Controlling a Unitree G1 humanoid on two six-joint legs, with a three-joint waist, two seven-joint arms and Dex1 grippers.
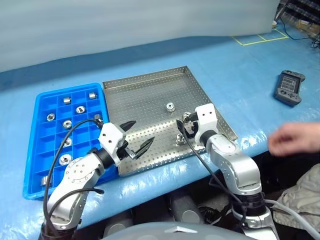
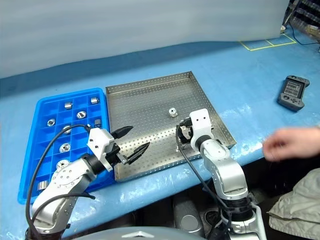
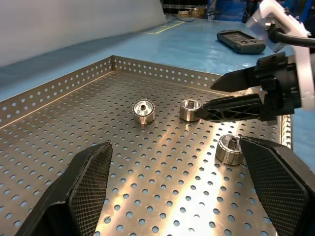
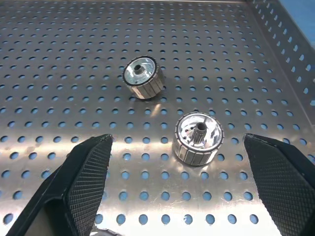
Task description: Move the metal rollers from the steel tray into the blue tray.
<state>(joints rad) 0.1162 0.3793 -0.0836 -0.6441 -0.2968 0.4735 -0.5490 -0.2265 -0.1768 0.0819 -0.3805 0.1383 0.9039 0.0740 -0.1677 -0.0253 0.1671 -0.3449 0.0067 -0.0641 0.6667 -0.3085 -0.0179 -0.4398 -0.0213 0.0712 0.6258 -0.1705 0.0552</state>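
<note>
— Three metal rollers (image 3: 143, 111) lie on the steel tray (image 1: 150, 95); where do they sit by the jaws?
— One rests between the right gripper (image 4: 174, 172)'s spread jaws, two nearby. The left gripper (image 1: 137, 136) hangs spread and empty over the same floor.
— And the blue tray (image 1: 42, 145)?
— Beside the left gripper, holding several rollers.

The right gripper (image 4: 179, 189) hangs over the perforated floor of the steel tray (image 4: 59, 59) with its two black fingers (image 4: 81, 184) spread wide. One metal roller (image 4: 198, 138) stands upright just ahead of the gap between them, touching neither. A second roller (image 4: 142, 77) lies tilted farther ahead. The tray's raised rim (image 4: 288, 46) runs beyond the other finger.
</note>
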